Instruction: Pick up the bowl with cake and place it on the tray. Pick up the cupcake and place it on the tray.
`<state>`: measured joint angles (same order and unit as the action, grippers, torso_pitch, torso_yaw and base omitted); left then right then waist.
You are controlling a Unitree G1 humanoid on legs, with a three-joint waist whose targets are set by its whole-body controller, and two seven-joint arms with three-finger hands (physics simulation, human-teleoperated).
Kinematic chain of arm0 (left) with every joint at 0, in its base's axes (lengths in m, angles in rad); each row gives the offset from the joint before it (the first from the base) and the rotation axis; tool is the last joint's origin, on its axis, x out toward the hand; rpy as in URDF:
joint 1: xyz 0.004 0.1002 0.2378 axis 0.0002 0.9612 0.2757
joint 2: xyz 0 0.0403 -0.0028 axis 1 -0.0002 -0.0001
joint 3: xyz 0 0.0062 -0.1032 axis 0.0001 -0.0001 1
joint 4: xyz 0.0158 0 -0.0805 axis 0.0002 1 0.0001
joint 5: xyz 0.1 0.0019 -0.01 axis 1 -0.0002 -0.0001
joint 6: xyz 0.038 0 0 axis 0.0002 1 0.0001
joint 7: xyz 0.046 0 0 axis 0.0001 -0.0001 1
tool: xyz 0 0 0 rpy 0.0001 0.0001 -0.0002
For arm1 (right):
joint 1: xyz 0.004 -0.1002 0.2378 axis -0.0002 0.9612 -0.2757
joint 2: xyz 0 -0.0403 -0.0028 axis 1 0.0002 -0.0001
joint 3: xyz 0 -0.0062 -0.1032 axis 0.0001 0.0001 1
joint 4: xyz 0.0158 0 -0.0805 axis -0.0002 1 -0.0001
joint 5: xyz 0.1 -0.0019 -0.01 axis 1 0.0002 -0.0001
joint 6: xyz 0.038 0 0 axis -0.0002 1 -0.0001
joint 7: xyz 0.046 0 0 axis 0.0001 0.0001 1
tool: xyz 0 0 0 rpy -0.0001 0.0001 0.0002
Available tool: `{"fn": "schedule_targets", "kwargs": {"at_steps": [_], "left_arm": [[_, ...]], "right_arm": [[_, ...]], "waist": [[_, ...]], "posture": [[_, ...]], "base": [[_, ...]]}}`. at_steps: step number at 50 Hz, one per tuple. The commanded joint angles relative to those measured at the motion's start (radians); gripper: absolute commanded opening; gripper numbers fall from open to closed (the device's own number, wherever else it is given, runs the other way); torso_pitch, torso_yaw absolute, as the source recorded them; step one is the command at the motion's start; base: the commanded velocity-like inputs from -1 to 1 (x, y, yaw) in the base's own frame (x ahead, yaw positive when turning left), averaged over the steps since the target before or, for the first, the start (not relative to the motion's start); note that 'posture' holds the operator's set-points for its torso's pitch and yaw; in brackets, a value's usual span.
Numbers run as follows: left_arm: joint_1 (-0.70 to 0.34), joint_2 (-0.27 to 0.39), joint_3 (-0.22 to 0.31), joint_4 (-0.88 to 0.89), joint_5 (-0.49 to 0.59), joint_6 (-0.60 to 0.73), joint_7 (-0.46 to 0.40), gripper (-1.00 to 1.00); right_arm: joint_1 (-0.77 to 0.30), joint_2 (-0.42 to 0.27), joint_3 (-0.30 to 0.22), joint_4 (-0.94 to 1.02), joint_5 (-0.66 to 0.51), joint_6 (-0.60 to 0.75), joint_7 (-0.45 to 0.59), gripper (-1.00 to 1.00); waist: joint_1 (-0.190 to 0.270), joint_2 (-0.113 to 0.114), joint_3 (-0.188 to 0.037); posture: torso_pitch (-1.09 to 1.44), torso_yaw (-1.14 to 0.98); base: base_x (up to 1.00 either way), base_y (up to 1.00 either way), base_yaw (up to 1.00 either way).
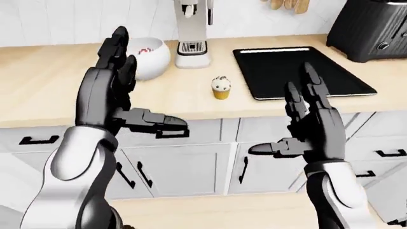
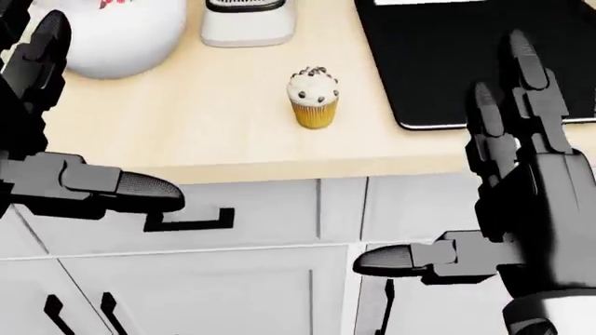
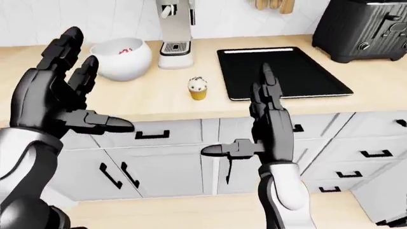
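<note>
- I can read no brand, label or writing on anything here; the dark appliance (image 3: 364, 29) at the top right of the right-eye view has small knobs, but nothing legible.
- My left hand (image 3: 60, 98) is raised with its palm turned inward, the black fingers (image 3: 63, 45) pointing up and the thumb jutting to the right; the fingers are spread wide and hold nothing.
- My right hand (image 3: 257, 126) stands the same way, mirrored: fingers up, thumb pointing left, spread open with nothing in its hold.
- Both hands hover on the near side of the light wooden countertop (image 1: 44, 90), over the white cabinet drawers with black handles (image 3: 152, 135), touching neither.
- The small cupcake with white chocolate-chip frosting and a yellow wrapper (image 2: 314, 97) stands upright on the countertop, between my two hands in the head view and apart from both.
- The round white bowl with cake (image 3: 120, 58) sits on the counter to the cupcake's upper left, just beside a white and silver coffee machine (image 3: 175, 28).
- The flat black rectangular tray (image 1: 299, 71) lies on the counter right of the cupcake, near it but not touching.
</note>
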<state>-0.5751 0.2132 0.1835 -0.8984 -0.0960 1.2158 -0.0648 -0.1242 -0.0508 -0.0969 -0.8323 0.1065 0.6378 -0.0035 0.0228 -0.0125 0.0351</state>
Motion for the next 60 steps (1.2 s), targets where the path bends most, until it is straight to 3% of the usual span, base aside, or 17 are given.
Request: {"fn": "schedule_targets", "kwargs": {"at_steps": [1, 2, 7, 8, 12, 15, 19, 23, 28, 34, 36, 39, 44, 47, 56, 57, 60], "left_arm": [[-0.017, 0.006, 0.014, -0.013, -0.005, -0.002, 0.018, 1.0], [-0.016, 0.008, 0.017, -0.016, -0.009, -0.001, 0.019, 1.0], [-0.018, 0.019, 0.031, -0.016, -0.03, -0.001, 0.027, 1.0], [-0.028, 0.024, 0.035, -0.02, -0.037, 0.013, 0.03, 1.0], [-0.034, 0.035, 0.038, -0.012, -0.052, 0.01, 0.039, 1.0], [-0.043, 0.038, 0.033, -0.017, -0.06, 0.024, 0.049, 1.0], [-0.047, 0.043, 0.027, -0.006, -0.062, 0.016, 0.053, 1.0], [-0.049, 0.043, 0.024, -0.003, -0.063, 0.015, 0.056, 1.0], [-0.037, 0.038, 0.012, 0.005, -0.058, -0.004, 0.057, 1.0], [-0.055, 0.036, 0.005, 0.006, -0.053, 0.009, 0.06, 1.0], [-0.05, 0.035, 0.005, 0.006, -0.051, 0.004, 0.058, 1.0], [-0.048, 0.035, 0.005, 0.005, -0.049, 0.003, 0.055, 1.0], [-0.048, 0.033, 0.003, -0.002, -0.045, 0.009, 0.055, 1.0], [-0.044, 0.031, -0.003, 0.01, -0.04, -0.006, 0.053, 1.0], [-0.054, 0.03, -0.004, 0.006, -0.031, 0.004, 0.047, 1.0], [-0.054, 0.031, -0.004, 0.006, -0.03, 0.003, 0.047, 1.0], [-0.066, 0.032, -0.001, 0.0, -0.031, 0.019, 0.045, 1.0]], "right_arm": [[-0.018, -0.005, 0.005, -0.029, 0.008, -0.003, 0.004, 1.0], [-0.016, -0.006, 0.005, -0.031, 0.008, -0.004, 0.005, 1.0], [-0.025, -0.011, 0.0, -0.038, 0.008, 0.005, 0.007, 1.0], [-0.03, -0.01, -0.008, -0.05, 0.014, 0.018, 0.005, 1.0], [-0.029, -0.015, -0.018, -0.05, 0.015, 0.009, 0.001, 1.0], [-0.034, -0.018, -0.033, -0.066, 0.023, 0.023, -0.004, 1.0], [-0.035, -0.021, -0.04, -0.063, 0.028, 0.017, -0.008, 1.0], [-0.038, -0.023, -0.047, -0.067, 0.035, 0.021, -0.014, 1.0], [-0.032, -0.024, -0.052, -0.067, 0.043, 0.015, -0.019, 1.0], [-0.027, -0.03, -0.074, -0.073, 0.061, 0.011, -0.017, 1.0], [-0.024, -0.03, -0.076, -0.068, 0.065, 0.003, -0.018, 1.0], [-0.02, -0.029, -0.082, -0.075, 0.076, 0.002, -0.023, 1.0], [-0.021, -0.033, -0.103, -0.082, 0.108, 0.009, -0.036, 1.0], [-0.014, -0.035, -0.104, -0.08, 0.113, 0.001, -0.038, 1.0], [-0.012, -0.044, -0.125, -0.081, 0.139, -0.004, -0.048, 1.0], [-0.016, -0.046, -0.126, -0.088, 0.141, 0.005, -0.053, 1.0], [-0.012, -0.045, -0.132, -0.066, 0.148, -0.022, -0.051, 1.0]], "waist": [[-0.008, -0.027, -0.016], [-0.029, -0.083, -0.029], [-0.035, -0.049, -0.038], [-0.014, -0.069, -0.024], [-0.036, -0.014, -0.004], [-0.036, 0.071, -0.018], [-0.027, 0.045, -0.025], [-0.023, -0.023, -0.002], [-0.024, -0.028, -0.02], [-0.033, 0.035, -0.004], [-0.037, 0.097, -0.029], [-0.032, 0.078, 0.0], [-0.023, 0.078, -0.02], [-0.018, 0.058, 0.006], [0.002, 0.02, -0.009], [0.0, 0.008, 0.011], [-0.032, -0.016, -0.02]], "posture": [[0.0, 0.0], [0.0, 0.0], [0.0, 0.0], [0.0, 0.0], [0.0, 0.0], [0.0, 0.0], [0.0, 0.0], [0.0, 0.0], [0.0, 0.0], [0.0, 0.0], [0.0, 0.0], [0.0, 0.0], [0.0, 0.0], [0.0, 0.0], [0.0, 0.0], [0.0, 0.0], [0.0, 0.0]], "base": [[0.0, 0.0, 1.0], [0.0, 0.0, 1.0], [0.0, 0.1, 0.8], [0.0, 0.0, 0.0], [0.0, 0.0, 0.0], [0.0, 0.08, 0.0], [0.03, 0.15, 0.0], [0.08, 0.23, 0.0], [0.11, 0.24, 0.0], [0.18, 0.3, 0.0], [0.21, 0.39, 0.0], [0.21, 0.27, 0.0], [0.12, 0.0, 0.0], [0.33, -0.03, 0.0], [0.34, -0.03, 0.0], [0.02, 0.0, 0.0], [0.0, -0.07, -0.32]]}}
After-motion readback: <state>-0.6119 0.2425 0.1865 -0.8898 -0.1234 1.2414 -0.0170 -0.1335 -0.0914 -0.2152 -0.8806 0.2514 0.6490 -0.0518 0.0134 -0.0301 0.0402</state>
